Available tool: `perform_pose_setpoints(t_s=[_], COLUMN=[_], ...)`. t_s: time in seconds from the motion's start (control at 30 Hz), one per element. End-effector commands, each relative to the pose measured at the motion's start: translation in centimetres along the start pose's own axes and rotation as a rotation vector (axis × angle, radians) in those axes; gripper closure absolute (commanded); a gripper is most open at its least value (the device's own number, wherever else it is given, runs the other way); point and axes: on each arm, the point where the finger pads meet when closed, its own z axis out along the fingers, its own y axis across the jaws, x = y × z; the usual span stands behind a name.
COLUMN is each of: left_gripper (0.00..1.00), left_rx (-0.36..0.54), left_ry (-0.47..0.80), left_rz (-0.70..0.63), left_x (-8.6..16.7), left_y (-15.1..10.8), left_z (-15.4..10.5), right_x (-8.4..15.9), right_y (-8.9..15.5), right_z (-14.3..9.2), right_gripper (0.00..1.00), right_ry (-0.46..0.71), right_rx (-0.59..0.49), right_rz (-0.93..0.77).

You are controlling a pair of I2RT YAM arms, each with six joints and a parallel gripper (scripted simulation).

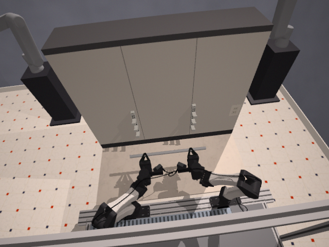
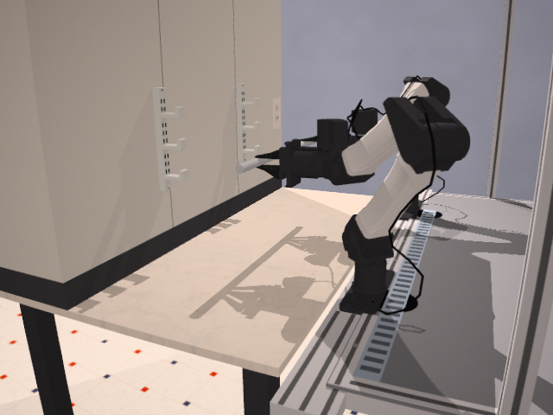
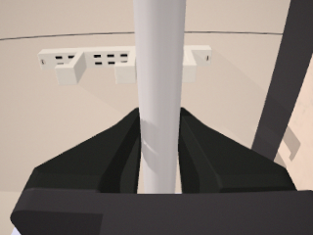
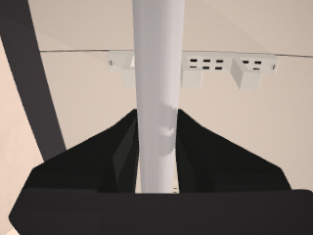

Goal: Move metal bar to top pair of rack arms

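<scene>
Two end effectors grip the metal bar [image 1: 169, 152] [image 2: 246, 166] [image 3: 160, 88] [image 4: 157, 78], apart from the wall rack [image 1: 132, 113] [image 2: 156, 134] [image 3: 105, 52] [image 4: 212, 55]. The left end effector [image 1: 145, 154] [image 2: 269, 166] [image 3: 159, 117] [image 4: 157, 112] and its right twin [image 1: 190, 149] [image 4: 157, 112] are clamped inboard of its ends, likely to keep it level. Both reach forward over the worktop [image 1: 106, 164] [image 2: 263, 353], wrists roughly horizontal, probably leaving the rack arms room beneath it.

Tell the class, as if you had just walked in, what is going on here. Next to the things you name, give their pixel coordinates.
Two robot arms are holding a metal bar [image 1: 169, 152] [image 2: 246, 165] [image 3: 160, 98] [image 4: 157, 88] between them, the left gripper [image 1: 145, 154] [image 2: 263, 164] [image 3: 159, 117] and the right gripper [image 1: 190, 149] [image 4: 156, 118] each shut on it. The bar is up in the air, above the table [image 1: 159, 192] [image 2: 178, 326] and in front of the wall rack [image 1: 193, 108] [image 2: 158, 138] [image 3: 110, 58] [image 4: 207, 63]. It rests on none of the rack arms, so placing it on the top pair and letting go remain.
</scene>
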Motion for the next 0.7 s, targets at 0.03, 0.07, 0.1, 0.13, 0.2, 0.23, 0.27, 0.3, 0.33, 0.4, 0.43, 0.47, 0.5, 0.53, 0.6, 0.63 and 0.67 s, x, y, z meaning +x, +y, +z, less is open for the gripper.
perform_pose_setpoints(t_s=[0.03, 0.07, 0.1, 0.13, 0.2, 0.23, 0.27, 0.3, 0.33, 0.4, 0.43, 0.47, 0.5, 0.53, 0.6, 0.63, 0.67], left_gripper=[1.00, 1.00, 1.00, 1.00, 1.00, 1.00, 1.00, 1.00, 1.00, 1.00, 1.00, 1.00, 1.00, 1.00, 1.00, 1.00, 1.00], left_rx=[-0.040, -0.040, -0.040, -0.040, -0.040, -0.040, -0.040, -0.040, -0.040, -0.040, -0.040, -0.040, -0.040, -0.040, -0.040, -0.040, -0.040], left_ry=[0.005, 0.005, 0.005, 0.005, 0.005, 0.005, 0.005, 0.005, 0.005, 0.005, 0.005, 0.005, 0.005, 0.005, 0.005, 0.005, 0.005], left_rz=[-0.014, -0.014, -0.014, -0.014, -0.014, -0.014, -0.014, -0.014, -0.014, -0.014, -0.014, -0.014, -0.014, -0.014, -0.014, -0.014, -0.014], left_x=[0.1, 0.1, 0.1, 0.1, 0.1, 0.1, 0.1, 0.1, 0.1, 0.1, 0.1, 0.1, 0.1, 0.1, 0.1, 0.1, 0.1], left_y=[1.2, 1.2, 1.2, 1.2, 1.1, 1.1, 1.1, 1.1, 1.1, 1.0, 1.0, 1.0, 1.0, 1.0, 0.9, 0.9, 0.9], left_z=[-1.0, -1.2, -1.3, -1.5, -1.8, -2.0, -2.2, -2.3, -2.5, -2.7, -2.7, -2.8, -3.0, -3.2, -3.5, -3.7, -3.8], right_x=[0.4, 0.4, 0.4, 0.4, 0.4, 0.4, 0.4, 0.4, 0.4, 0.4, 0.4, 0.4, 0.4, 0.4, 0.4, 0.4, 0.4], right_y=[-0.3, -0.2, -0.2, -0.2, -0.2, -0.2, -0.1, -0.1, -0.1, -0.1, -0.1, -0.1, -0.1, 0.0, 0.0, 0.0, 0.0], right_z=[-1.1, -1.3, -1.5, -1.6, -2.0, -2.1, -2.3, -2.5, -2.6, -2.8, -2.8, -3.0, -3.1, -3.3, -3.6, -3.8, -4.0], right_gripper=[1.00, 1.00, 1.00, 1.00, 1.00, 1.00, 1.00, 1.00, 1.00, 1.00, 1.00, 1.00, 1.00, 1.00, 1.00, 1.00, 1.00], right_ry=[0.009, 0.009, 0.009, 0.009, 0.009, 0.009, 0.009, 0.009, 0.009, 0.009, 0.009, 0.009, 0.009, 0.009, 0.009, 0.009, 0.009], right_rx=[0.011, 0.011, 0.011, 0.011, 0.011, 0.011, 0.011, 0.011, 0.011, 0.011, 0.011, 0.011, 0.011, 0.011, 0.011, 0.011, 0.011], right_rz=[-0.005, -0.005, -0.005, -0.005, -0.005, -0.005, -0.005, -0.005, -0.005, -0.005, -0.005, -0.005, -0.005, -0.005, -0.005, -0.005, -0.005])
